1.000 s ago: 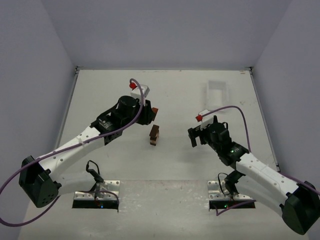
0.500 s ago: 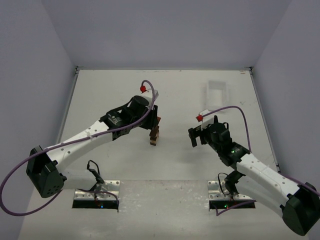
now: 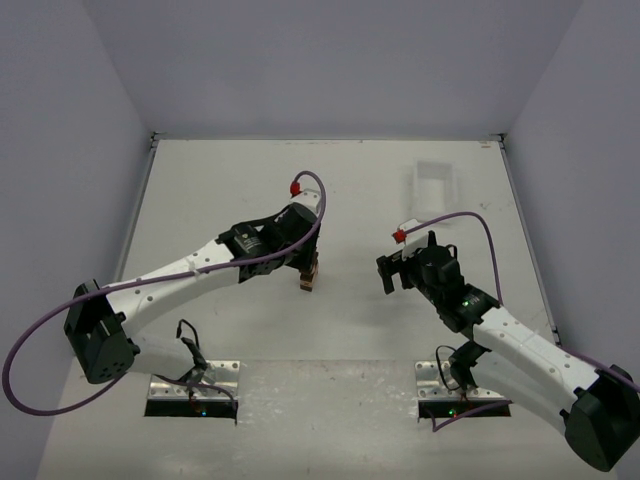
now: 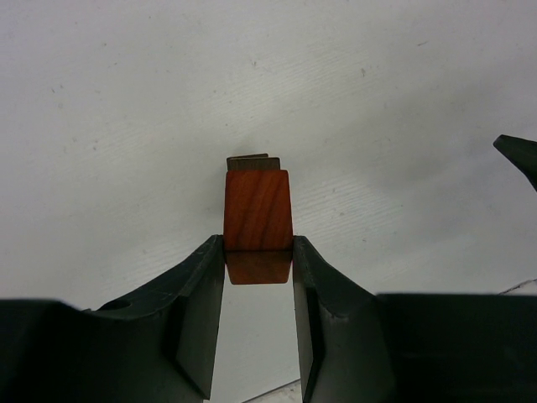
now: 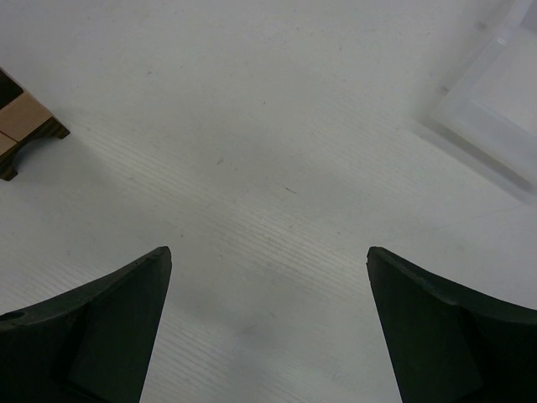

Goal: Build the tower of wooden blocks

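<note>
The wood block tower (image 3: 308, 282) stands mid-table as a small stack of tan and brown blocks. My left gripper (image 3: 307, 258) is right over it, shut on a reddish-brown block (image 4: 258, 210) held at the fingertips (image 4: 210, 269). In the left wrist view only a dark sliver of the tower's top (image 4: 250, 161) shows beyond the held block. I cannot tell whether the block touches the stack. My right gripper (image 3: 392, 272) is open and empty, to the right of the tower and apart from it. The right wrist view shows the tower's side (image 5: 23, 126) at its left edge.
A white plastic tray (image 3: 437, 185) lies at the back right and also shows in the right wrist view (image 5: 503, 92). The right gripper's tip (image 4: 518, 155) shows at the right edge of the left wrist view. Walls close in the table on three sides.
My left arm has moved nearer and lower, carrying the reddish-brown block from behind the tower to directly over it. The right arm has not moved.
</note>
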{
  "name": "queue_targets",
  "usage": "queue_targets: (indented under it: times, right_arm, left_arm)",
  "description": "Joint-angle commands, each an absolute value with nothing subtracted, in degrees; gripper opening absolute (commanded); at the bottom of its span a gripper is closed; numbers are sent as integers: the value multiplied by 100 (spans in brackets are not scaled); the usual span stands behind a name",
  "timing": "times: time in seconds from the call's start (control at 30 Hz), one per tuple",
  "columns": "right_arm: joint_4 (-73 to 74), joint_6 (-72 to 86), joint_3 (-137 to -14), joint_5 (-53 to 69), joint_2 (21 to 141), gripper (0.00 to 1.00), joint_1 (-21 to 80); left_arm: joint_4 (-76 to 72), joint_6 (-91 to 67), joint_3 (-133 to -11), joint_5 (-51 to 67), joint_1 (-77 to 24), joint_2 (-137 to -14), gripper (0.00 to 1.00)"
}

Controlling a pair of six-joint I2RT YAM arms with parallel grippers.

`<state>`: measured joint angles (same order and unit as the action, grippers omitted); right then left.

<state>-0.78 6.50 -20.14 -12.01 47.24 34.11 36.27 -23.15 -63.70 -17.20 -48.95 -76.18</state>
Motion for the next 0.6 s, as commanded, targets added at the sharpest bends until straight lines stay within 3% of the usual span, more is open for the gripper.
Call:
queue_targets:
  times: [0.0,0.57]
  right_arm:
    - [-159,686,-2189,-1336,4711,99,3410]
    - [-101,721,-2224,-1397,4750,99,3410]
  left_arm:
    - [3621,-2443,-6627,-2003,-4966,-7585,1]
    - [3586,-2391,-6680,-1942,-5045,-7923,3]
